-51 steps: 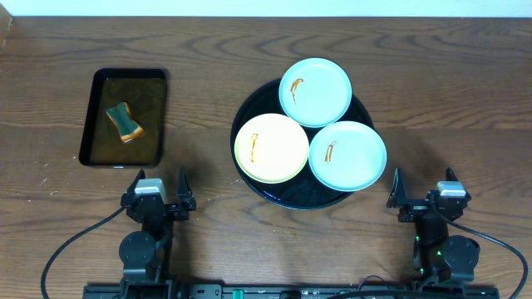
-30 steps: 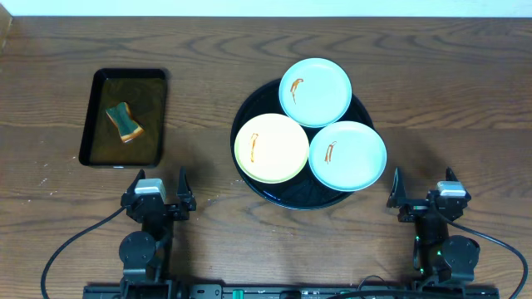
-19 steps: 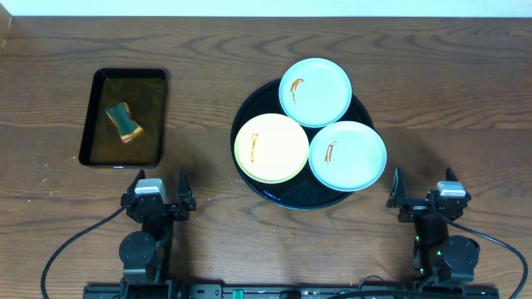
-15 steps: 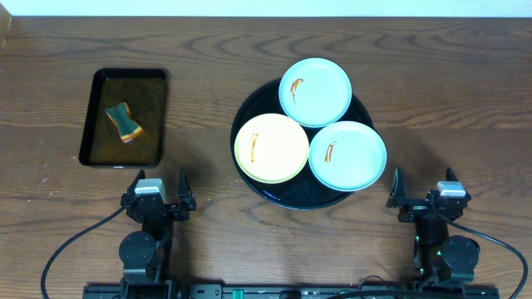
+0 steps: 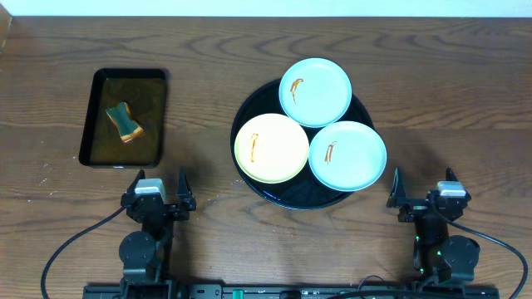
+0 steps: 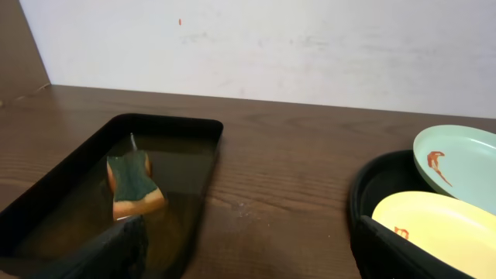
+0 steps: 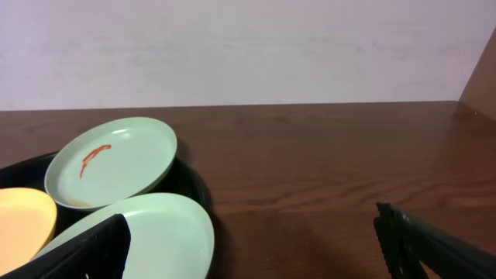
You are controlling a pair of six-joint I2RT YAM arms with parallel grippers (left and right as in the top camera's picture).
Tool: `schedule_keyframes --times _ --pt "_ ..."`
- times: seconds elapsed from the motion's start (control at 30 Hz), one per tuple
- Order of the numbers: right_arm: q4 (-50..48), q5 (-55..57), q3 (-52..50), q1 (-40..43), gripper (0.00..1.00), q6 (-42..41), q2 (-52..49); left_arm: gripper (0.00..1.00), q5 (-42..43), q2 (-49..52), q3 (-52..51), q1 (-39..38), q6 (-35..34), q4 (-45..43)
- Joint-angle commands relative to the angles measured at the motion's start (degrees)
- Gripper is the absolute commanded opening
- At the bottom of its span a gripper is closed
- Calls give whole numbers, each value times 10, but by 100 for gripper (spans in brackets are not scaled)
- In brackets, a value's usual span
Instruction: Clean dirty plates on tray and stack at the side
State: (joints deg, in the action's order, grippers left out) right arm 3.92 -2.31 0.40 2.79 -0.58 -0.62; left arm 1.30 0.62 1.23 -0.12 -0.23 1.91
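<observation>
The round black tray [image 5: 303, 194] sits in the middle of the table and carries three plates. A mint-blue plate [image 5: 315, 91] is at the back, a yellow plate [image 5: 272, 148] at the front left and another mint-blue plate [image 5: 347, 155] at the front right. Each shows a thin orange-brown streak. My left gripper [image 5: 160, 184] rests open near the front edge, left of the tray, with nothing between its fingers. My right gripper [image 5: 423, 187] stands open at the front right, just beyond the near mint-blue plate [image 7: 167, 232], also holding nothing.
A rectangular black tray [image 5: 87, 116] lies at the left, holding shallow liquid and a green-and-orange sponge [image 5: 124, 121]. The left wrist view shows that sponge [image 6: 132, 186] straight ahead of the left finger. A pale wall bounds the table's far edge.
</observation>
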Motion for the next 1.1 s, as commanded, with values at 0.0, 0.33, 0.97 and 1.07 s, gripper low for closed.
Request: schedule_keyframes --times 0.0,0.33,0.97,1.07 --pt "2 3 -1 9 99 7 2 84 -18 -3 -10 -2 -5 23" --pt "2 3 -1 9 99 7 2 84 69 -3 -10 -2 -68 8" --pt "2 3 -1 9 99 7 2 84 11 302 344 -2 -10 144" --pt "2 3 -1 9 99 7 2 84 -37 467 505 -2 17 309"
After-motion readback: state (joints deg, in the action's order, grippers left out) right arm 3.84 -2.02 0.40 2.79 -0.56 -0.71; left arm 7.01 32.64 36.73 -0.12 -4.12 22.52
